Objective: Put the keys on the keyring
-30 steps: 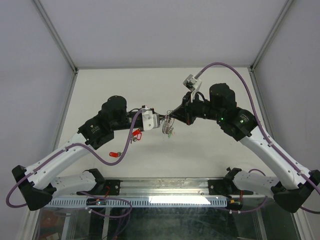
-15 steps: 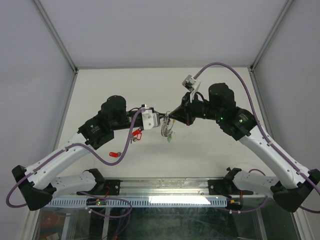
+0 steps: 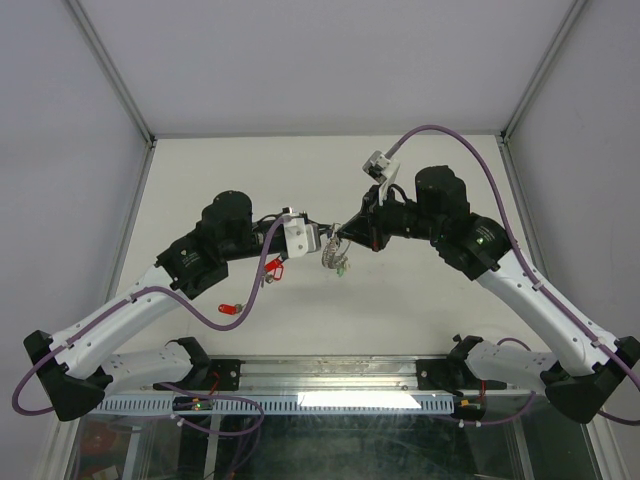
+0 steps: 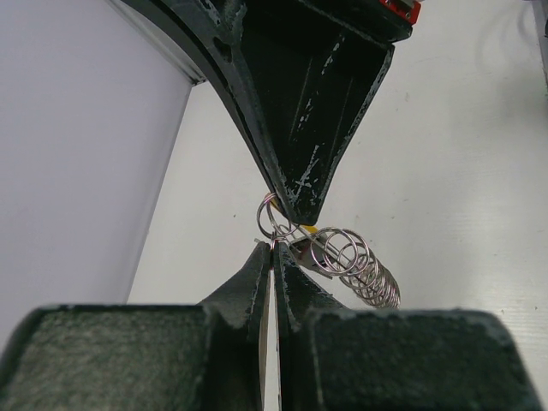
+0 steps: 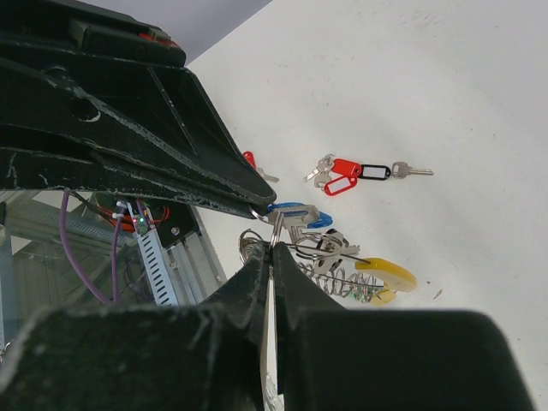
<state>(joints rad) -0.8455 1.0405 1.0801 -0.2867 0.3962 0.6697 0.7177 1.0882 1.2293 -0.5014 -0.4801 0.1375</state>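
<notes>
Under pale grey walls (image 3: 300, 60) and two slanting metal frame posts (image 3: 110, 70), two arms meet above the middle of an off-white table (image 3: 250, 170), each trailing one purple cable (image 3: 455, 132). We see the left gripper (image 4: 272, 253) with its two dark fingers pressed together, their tips nipping the thin silver keyring (image 4: 269, 219), which is held in the air between the arms, off the surface. The right gripper (image 5: 272, 253) comes in from the opposite side, its fingers also squeezed together on that same wire, tip to tip with its partner. Below the ring hangs one bunch: a coil (image 4: 364, 272) of silver loops, a blue tag (image 5: 295, 208) and a yellow tag (image 5: 387, 275), with metal key blades among them that we cannot count. The top view adds a speck of green in the bunch. On the table lie the loose keys (image 5: 342, 175): the right wrist view shows one cluster with two red tags, one dark-faced tag and a bare silver blade pointing away, well apart from the hanging bunch, and one more red tag peeping past the edge of the left fingers. From above we count two red spots on the table, both on the left arm's side.
</notes>
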